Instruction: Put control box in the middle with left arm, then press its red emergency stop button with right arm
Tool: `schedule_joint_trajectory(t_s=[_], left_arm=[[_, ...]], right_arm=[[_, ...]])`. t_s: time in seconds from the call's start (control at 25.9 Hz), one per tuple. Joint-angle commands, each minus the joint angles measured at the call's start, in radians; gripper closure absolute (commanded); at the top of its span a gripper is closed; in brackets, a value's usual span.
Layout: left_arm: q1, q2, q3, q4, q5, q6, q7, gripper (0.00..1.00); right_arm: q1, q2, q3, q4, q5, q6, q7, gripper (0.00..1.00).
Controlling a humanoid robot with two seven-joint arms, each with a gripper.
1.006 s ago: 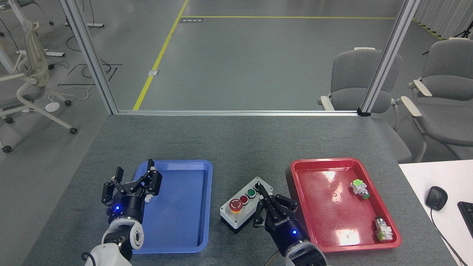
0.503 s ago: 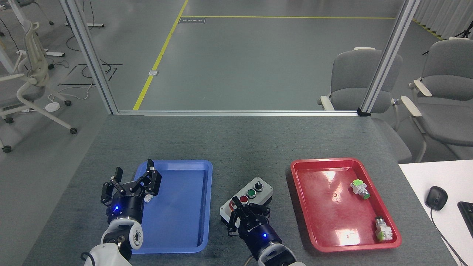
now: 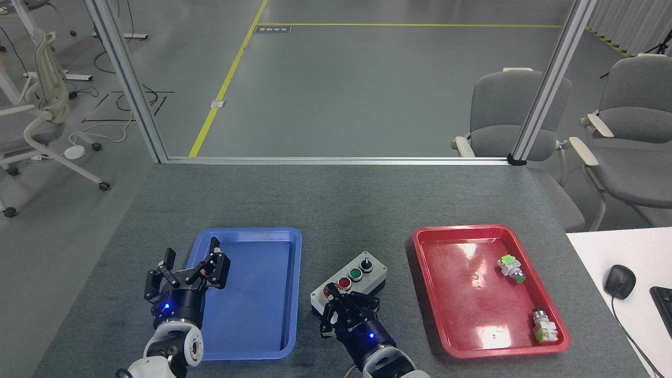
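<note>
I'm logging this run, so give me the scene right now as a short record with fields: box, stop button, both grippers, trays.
control box: on the grey table, between the two trays
red emergency stop button: near end of the box's row, mostly hidden by the right gripper
right gripper: over the button; contact cannot be told
left gripper: open, empty, over the blue tray's left edge
blue tray: a small part, mostly hidden by the left gripper
red tray: two small switch parts
</note>
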Motion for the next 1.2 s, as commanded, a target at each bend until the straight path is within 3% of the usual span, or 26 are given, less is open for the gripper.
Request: schedule_joint_trajectory(t_s=[0.0, 0.27, 0.31, 0.39, 0.43, 0.46, 0.7, 0.93, 1.16], left_arm=[[0.034, -0.002, 0.001, -0.005, -0.001, 0.000, 0.002, 0.01], [0.043, 0.001, 0.000, 0.000, -0.010, -0.005, 0.004, 0.01], [0.043, -0.002, 0.001, 0.000, -0.005, -0.005, 0.005, 0.01], [0.042, -0.003, 0.001, 0.004, 0.002, -0.005, 0.005, 0.01], [0.042, -0.003, 0.003, 0.004, 0.002, -0.005, 0.005, 0.01], [0.042, -0.005, 0.003, 0.004, 0.005, -0.005, 0.005, 0.01], [0.042, -0.003, 0.003, 0.004, 0.005, -0.003, -0.002, 0.01], [0.042, 0.001, 0.001, 0.006, -0.008, -0.002, -0.004, 0.01], [0.042, 0.000, 0.001, 0.006, -0.005, -0.002, 0.001, 0.01]], right_arm=[[0.009, -0.003, -0.006, -0.013, -0.002, 0.006, 0.010, 1.00], [0.049, -0.008, -0.107, -0.167, -0.002, -0.007, -0.038, 0.98], [0.065, -0.009, -0.138, -0.187, -0.002, -0.011, -0.038, 0.80], [0.103, -0.020, -0.216, -0.237, -0.002, -0.026, -0.038, 0.32], [0.123, -0.031, -0.258, -0.262, 0.001, -0.036, -0.038, 0.15], [0.141, -0.042, -0.293, -0.285, 0.003, -0.043, -0.038, 0.06], [0.206, -0.143, -0.439, -0.358, 0.000, -0.033, -0.035, 0.02], [0.267, -0.183, -0.581, -0.386, -0.006, -0.037, -0.036, 0.02], [0.266, -0.204, -0.626, -0.394, -0.023, -0.034, -0.042, 0.02]])
